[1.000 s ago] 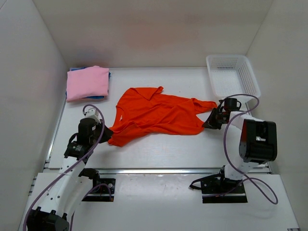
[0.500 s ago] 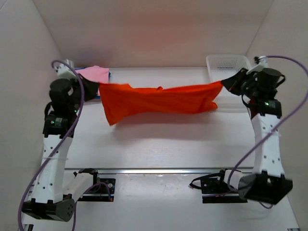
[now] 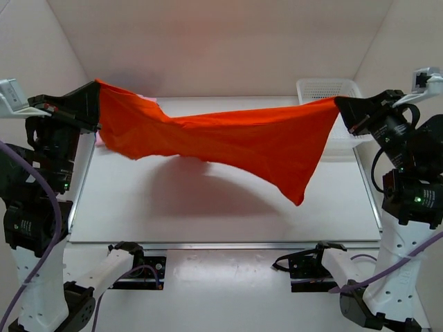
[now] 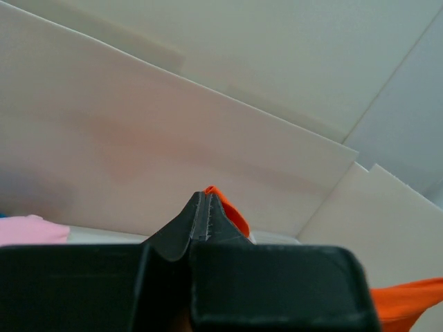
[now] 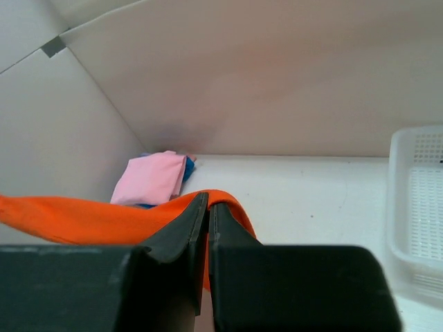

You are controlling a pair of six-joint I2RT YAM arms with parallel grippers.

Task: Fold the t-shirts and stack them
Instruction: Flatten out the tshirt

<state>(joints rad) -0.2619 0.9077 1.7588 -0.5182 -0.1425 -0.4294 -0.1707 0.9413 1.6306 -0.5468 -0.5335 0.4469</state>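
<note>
The large orange-red t-shirt [image 3: 235, 142] hangs stretched in the air between both grippers, high above the table, sagging to a point at lower right. My left gripper [image 3: 93, 104] is shut on its left end; a bit of orange cloth [image 4: 232, 211] shows at the fingertips [image 4: 205, 207]. My right gripper [image 3: 340, 111] is shut on its right end; the cloth [image 5: 76, 220] runs off to the left from the fingertips [image 5: 208, 207]. The folded pink t-shirt [image 5: 151, 178] lies on the blue one [image 5: 185, 168] at the table's back left; in the top view the orange shirt hides them.
A white mesh basket [image 3: 325, 90] stands at the back right of the table, also in the right wrist view [image 5: 419, 200]. White walls enclose the table on three sides. The arm bases sit at the near edge.
Both arms have risen and spread outward, lifting the orange shirt from the table into the air and stretching it. It now covers the pink and blue stack in the top view.
</note>
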